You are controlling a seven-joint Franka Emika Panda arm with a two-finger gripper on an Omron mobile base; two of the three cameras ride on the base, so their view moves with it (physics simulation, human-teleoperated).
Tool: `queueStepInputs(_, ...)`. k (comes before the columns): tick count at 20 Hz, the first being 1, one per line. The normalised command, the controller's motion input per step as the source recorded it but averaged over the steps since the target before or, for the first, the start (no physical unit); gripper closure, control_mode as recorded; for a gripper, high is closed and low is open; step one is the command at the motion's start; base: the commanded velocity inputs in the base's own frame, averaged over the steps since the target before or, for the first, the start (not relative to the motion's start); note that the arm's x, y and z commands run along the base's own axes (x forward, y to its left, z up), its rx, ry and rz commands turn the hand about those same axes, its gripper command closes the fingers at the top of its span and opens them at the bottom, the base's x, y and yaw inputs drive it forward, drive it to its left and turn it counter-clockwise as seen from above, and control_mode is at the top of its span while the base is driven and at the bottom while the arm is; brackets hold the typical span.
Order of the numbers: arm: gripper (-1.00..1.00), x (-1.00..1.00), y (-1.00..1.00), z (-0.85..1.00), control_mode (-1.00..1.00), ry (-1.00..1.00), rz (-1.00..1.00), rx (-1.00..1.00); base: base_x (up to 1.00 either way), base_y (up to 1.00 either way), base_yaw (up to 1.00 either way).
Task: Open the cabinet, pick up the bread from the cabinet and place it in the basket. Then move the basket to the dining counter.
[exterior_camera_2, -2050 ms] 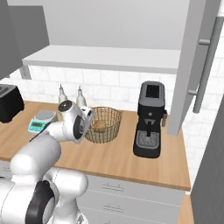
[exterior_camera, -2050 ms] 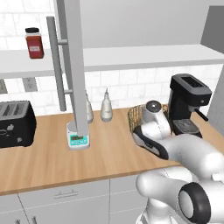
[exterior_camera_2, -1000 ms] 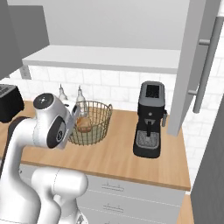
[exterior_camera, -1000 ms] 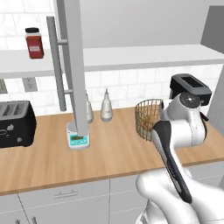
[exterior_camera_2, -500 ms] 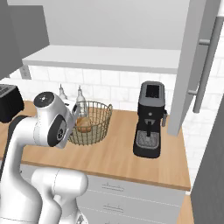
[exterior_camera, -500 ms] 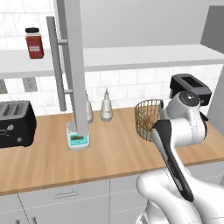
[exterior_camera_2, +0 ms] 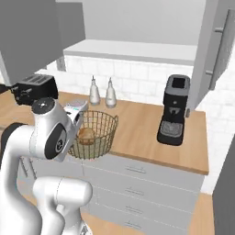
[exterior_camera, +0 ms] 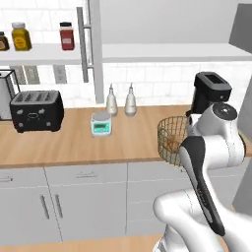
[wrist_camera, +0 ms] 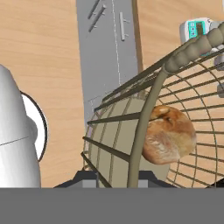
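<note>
Status: cabinet (exterior_camera_2: 215, 50) door stands open, bread (wrist_camera: 168, 134) is in the basket (exterior_camera_2: 94, 134), and my gripper (wrist_camera: 116, 181) is clenched on the basket's wire wall, the thick rim running up from between my fingers. So open, pick and place read as done. What's left is the carry to the dining counter, and no island or sink is in front of me, so I judge the base has to drive some way before set-down. Relative to my fingers: the roll sits just past them and to one side, inside the mesh, resting against the basket's wall. In the base views the basket hangs out past the front edge of the wood worktop (exterior_camera: 74, 142), over the drawer fronts (exterior_camera_2: 137, 183), so it looks lifted, not resting. The scale (wrist_camera: 197, 28) lies well beyond my fingertips on the worktop; the coffee machine (exterior_camera_2: 173, 110) stands well apart on the far side. Materials: the basket is a bowl of thin tan-bronze wire, open ribs with a thicker rolled rim, nothing solid to clamp except single wires, so I'd expect it to swing or tilt in the grip. The roll is rounded, golden-brown, crusted matte surface, loose in there, and could roll toward the rim if the basket tips. Worktop is light wood grain; cabinet is flat grey with a long bar handle (exterior_camera: 83, 44).
</note>
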Motion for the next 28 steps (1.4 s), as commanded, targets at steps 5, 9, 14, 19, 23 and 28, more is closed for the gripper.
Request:
queueStepInputs(5,1.00,0.00,0.00,0.00,1.00,0.00,0.00,0.00,-0.43,0.15,0.80)
queueStepInputs(9,1.00,0.00,0.00,0.00,1.00,0.00,0.00,0.00,-0.39,0.16,0.99)
queueStepInputs(14,1.00,0.00,0.00,0.00,1.00,0.00,0.00,0.00,-0.39,0.12,1.00)
queueStepInputs(19,1.00,0.00,0.00,0.00,1.00,0.00,0.00,0.00,-0.22,0.06,1.00)
queueStepInputs(23,1.00,0.00,0.00,0.00,1.00,0.00,0.00,0.00,0.14,0.01,0.90)
queueStepInputs(28,1.00,0.00,0.00,0.00,1.00,0.00,0.00,0.00,0.14,-0.21,0.58)
